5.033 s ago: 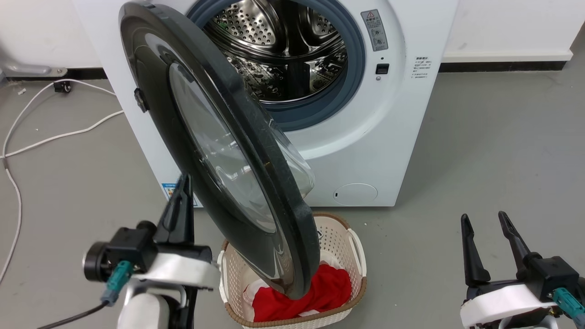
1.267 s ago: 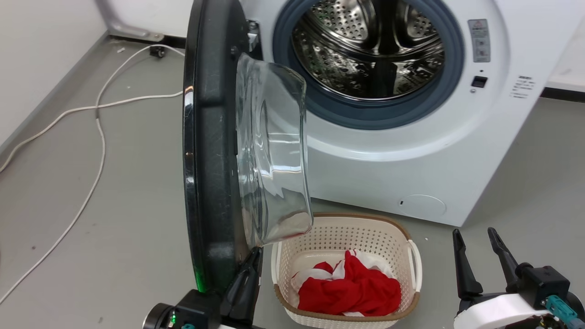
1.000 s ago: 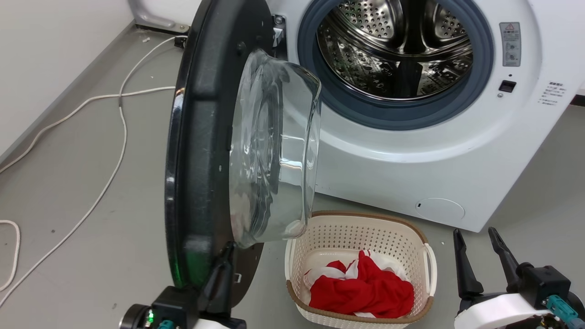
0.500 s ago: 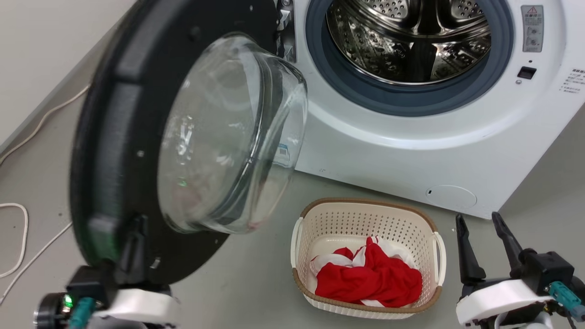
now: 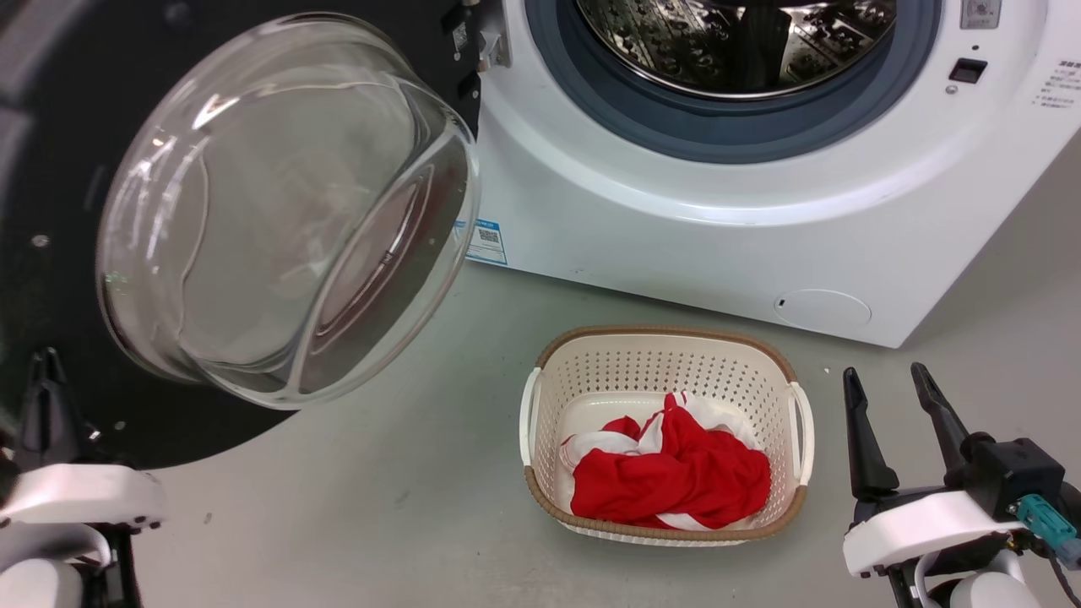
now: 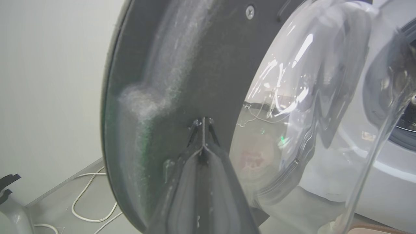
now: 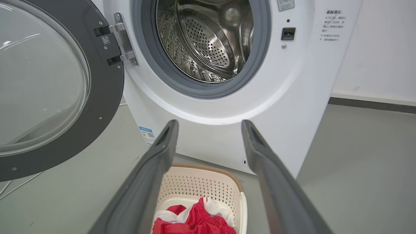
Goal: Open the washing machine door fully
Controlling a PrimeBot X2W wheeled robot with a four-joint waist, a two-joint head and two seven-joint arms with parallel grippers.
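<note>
Door (image 7: 107,91) stands wide open; closed left fingers (image 6: 195,182) touch its inner face.

The washing machine door (image 5: 279,211), glossy black around a bulging clear glass bowl, stands wide open on its hinge (image 5: 490,38) at the left of the white washing machine (image 5: 676,228), exposing grey gasket (image 5: 676,135) and perforated steel drum (image 5: 735,42).

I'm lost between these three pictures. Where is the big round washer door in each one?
Head view: the washing machine door takes the upper left, its glass bowl bulging toward the camera.
Left wrist view: the door spans the middle, seen close up, with the glass to the right.
Right wrist view: the door is at the left edge.
Shared landmark: the white washing machine, right of the door in every view.
</note>
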